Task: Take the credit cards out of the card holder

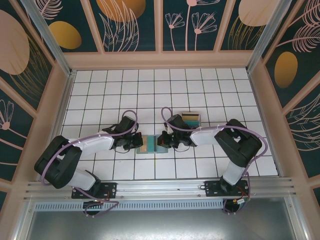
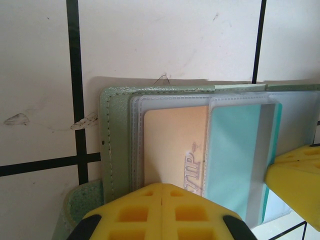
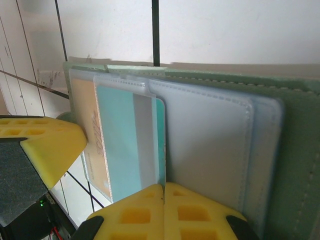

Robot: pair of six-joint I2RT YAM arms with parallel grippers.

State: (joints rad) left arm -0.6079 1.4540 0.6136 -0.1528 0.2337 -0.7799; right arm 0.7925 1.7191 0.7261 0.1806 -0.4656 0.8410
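Card holder (image 2: 112, 150) beneath left gripper (image 2: 162, 192) fingertips (image 2: 132, 212)

You get the whole tiled bench (image 1: 200, 90) from the top camera, looking down from above and behind the arm bases, while your wrist cameras sit very close over the left end effector (image 2: 162, 202) and right end effector (image 3: 164, 202), facing the open card holder (image 1: 152, 145) from opposite sides, the spot all three views share.

Grey-green card holder (image 1: 151, 145) open flat, towards middle of bench (image 1: 100, 90) near edge. Yellow-gold card (image 2: 172, 150) and teal card (image 2: 235, 155) seated in clear pockets, overlapping.
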